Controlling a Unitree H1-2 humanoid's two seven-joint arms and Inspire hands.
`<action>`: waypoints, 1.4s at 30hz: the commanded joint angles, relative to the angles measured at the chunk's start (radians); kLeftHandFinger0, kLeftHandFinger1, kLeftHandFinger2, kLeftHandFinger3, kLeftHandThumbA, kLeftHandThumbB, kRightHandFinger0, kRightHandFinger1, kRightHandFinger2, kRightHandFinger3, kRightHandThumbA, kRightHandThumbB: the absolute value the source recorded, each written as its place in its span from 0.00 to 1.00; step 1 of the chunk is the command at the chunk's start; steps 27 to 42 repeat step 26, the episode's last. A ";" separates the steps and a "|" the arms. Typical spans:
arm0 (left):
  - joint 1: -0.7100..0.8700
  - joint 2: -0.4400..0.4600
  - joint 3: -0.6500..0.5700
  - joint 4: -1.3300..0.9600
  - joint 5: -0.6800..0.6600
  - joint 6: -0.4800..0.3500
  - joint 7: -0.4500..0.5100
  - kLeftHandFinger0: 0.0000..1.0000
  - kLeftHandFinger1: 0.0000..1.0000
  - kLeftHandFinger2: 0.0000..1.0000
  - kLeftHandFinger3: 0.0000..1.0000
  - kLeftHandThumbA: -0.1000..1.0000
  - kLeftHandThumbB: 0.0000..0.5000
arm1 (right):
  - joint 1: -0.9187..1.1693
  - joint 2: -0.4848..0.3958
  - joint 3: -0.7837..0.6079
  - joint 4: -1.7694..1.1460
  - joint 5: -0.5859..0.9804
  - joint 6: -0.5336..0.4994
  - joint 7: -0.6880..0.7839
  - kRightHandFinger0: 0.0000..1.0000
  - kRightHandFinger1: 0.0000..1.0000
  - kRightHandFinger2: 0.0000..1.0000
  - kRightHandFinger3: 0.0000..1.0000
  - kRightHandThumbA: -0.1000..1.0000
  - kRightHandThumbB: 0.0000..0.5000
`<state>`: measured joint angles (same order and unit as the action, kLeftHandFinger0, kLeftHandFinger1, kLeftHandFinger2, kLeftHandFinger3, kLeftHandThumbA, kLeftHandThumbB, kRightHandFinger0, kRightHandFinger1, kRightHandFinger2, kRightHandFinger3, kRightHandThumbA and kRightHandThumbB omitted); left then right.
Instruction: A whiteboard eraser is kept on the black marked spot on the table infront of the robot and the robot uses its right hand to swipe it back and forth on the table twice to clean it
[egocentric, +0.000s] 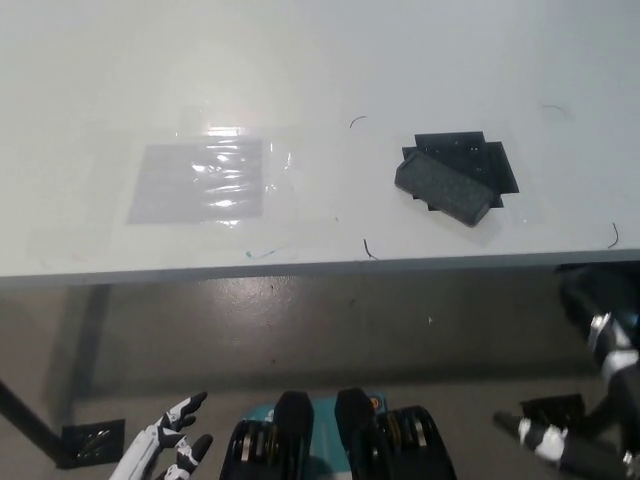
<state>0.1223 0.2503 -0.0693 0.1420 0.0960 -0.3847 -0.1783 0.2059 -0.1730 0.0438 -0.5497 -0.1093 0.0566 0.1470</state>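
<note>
Surface: pale grey table (300, 60) filled the upper half of the head view, its front edge running across the middle, dark floor below it.
Eraser: the whiteboard eraser (446, 187) lay flat on the black marked spot (490, 162), at about 2 o'clock from the picture's centre, nothing touching it.
Long axis: it ran from 10 o'clock to 4 o'clock, skewed against the table's front edge.
Other things on the table: a clear plastic sheet (200, 180) lay well apart toward 10 o'clock, with glare on it; a few thin dark squiggles dotted the surface.
Right hand: the black right hand (560, 448) hung at 5 o'clock, short of the table edge and well apart from the eraser; whether its fingers were apart or together I could not tell.
Left hand: the white left hand (165, 450) rested at 7 o'clock, fingers spread, holding nothing.
Key relation: the eraser lay toward 11 o'clock from the right hand, which was clearly the nearer one; I judged it must move forward over the table first.
</note>
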 joint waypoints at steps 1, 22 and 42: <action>0.024 -0.004 -0.013 0.013 -0.007 -0.078 0.001 1.00 1.00 1.00 1.00 0.86 0.82 | 0.009 0.106 0.033 0.377 0.193 -0.387 0.022 1.00 1.00 1.00 1.00 1.00 0.58; -0.040 -0.004 0.016 0.051 -0.026 -0.085 0.009 1.00 1.00 1.00 1.00 0.88 0.79 | -0.068 0.109 0.077 0.713 0.095 -0.418 0.050 1.00 1.00 1.00 1.00 1.00 0.72; -0.049 -0.002 0.017 0.054 -0.030 -0.085 0.006 1.00 1.00 1.00 1.00 0.88 0.79 | -0.080 0.102 0.086 0.716 0.092 -0.433 0.053 1.00 1.00 1.00 1.00 1.00 0.71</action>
